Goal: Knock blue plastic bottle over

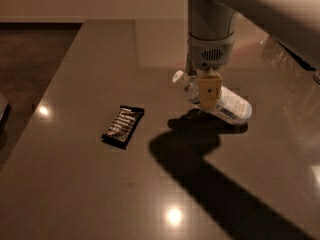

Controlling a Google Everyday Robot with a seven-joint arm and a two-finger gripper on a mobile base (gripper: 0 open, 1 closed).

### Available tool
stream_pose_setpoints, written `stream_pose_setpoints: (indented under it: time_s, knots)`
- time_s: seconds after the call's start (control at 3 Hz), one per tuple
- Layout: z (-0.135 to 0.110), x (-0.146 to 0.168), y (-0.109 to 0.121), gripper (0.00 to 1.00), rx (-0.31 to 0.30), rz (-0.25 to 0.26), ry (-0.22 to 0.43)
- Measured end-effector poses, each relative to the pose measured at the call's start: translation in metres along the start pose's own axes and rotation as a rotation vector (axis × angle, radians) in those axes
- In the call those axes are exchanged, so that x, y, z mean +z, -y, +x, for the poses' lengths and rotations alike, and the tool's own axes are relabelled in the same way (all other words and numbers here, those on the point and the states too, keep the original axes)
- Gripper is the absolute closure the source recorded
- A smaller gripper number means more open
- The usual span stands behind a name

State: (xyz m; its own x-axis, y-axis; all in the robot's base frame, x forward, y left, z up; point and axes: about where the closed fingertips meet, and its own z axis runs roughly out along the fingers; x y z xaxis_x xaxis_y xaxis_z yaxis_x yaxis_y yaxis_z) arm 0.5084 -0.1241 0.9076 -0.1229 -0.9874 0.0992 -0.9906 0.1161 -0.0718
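Observation:
The blue plastic bottle [231, 107] is tilted over the dark table [80, 184], cap end raised, right of the middle. Its white cap [178, 76] points left and its labelled body points right toward me. My gripper [210, 91] hangs straight down from the pale arm and sits at the bottle's middle, hiding that part of it. The green can is hidden behind the gripper and arm.
A dark snack bar packet [123, 126] lies left of the bottle. A black wire basket [292, 54] stands at the back right, partly behind the arm. The table's left edge [55, 79] drops to a dark floor. The arm's shadow falls across the front right.

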Motion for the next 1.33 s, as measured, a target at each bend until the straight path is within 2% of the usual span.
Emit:
stream_pose_setpoints:
  time_s: [0.33, 0.67, 1.0, 1.33]
  knots:
    - [-0.001, 0.009, 0.006, 0.35, -0.04, -0.015, -0.018]
    - [0.006, 0.022, 0.011, 0.12, -0.053, -0.053, -0.016]
    - [0.016, 0.031, 0.015, 0.0, -0.039, -0.094, 0.024]
    - [0.01, 0.031, 0.023, 0.0, -0.037, -0.058, 0.046]
